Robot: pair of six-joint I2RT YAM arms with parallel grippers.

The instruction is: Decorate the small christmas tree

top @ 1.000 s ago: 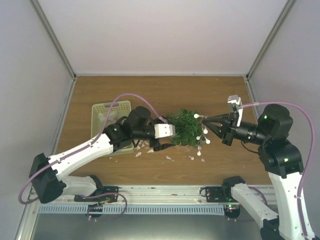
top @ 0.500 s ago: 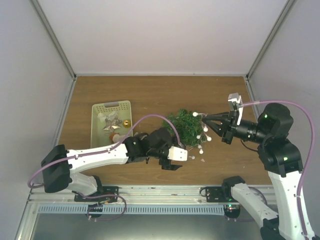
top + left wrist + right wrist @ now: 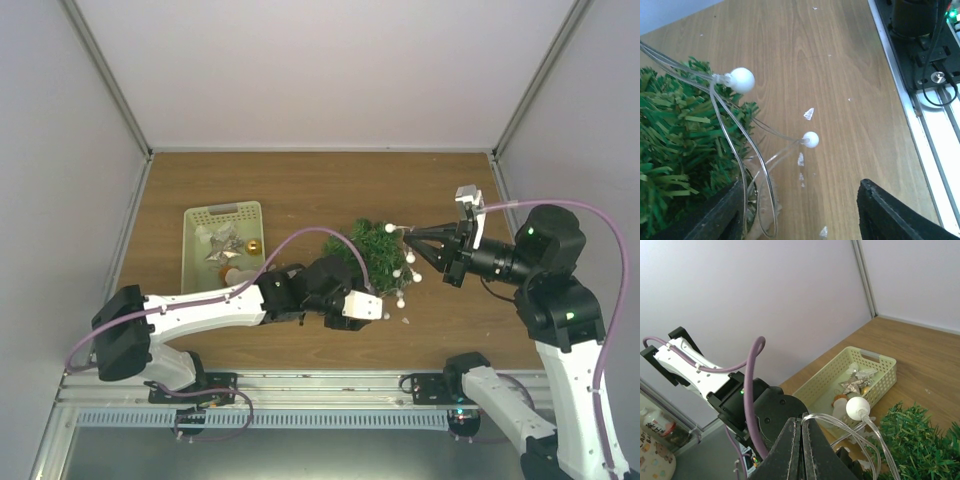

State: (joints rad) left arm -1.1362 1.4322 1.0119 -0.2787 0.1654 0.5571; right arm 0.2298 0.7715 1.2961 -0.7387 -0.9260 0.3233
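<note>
The move ahead turns on how the small christmas tree [image 3: 372, 252] sits between the two arms, and it is flanked. The left pincer [image 3: 801, 186] has come in low from the near side with its fingers apart and nothing between them. The tree's green branches lie just off one finger, outside the gap, and a pale edge that may be the pot shows close by that same fingertip. What lies straight ahead of the open gap is bare desk [image 3: 850, 75], flecked with small white scraps. The right pincer [image 3: 801, 422] is closed on the clear wire of the light string [image 3: 742, 80], its fingers pressed together with the strand coming out at the tip. From this pincer the tree lies ahead and lower, and the pale green tray [image 3: 855, 374] of ornaments is well beyond it. The held strand runs from the right pincer tip down beside the tree. It drops down the flank facing the right pincer, where loops and a small bulb [image 3: 811, 139] hang clear of the branches and reach the desk. Whether the tree stands fully upright or leans I cannot tell from above. I judge that the left arm is nearer the trunk and base, so steadying would fall to it. It would have to shift sideways toward the foliage first, while the right arm lays the wire.
</note>
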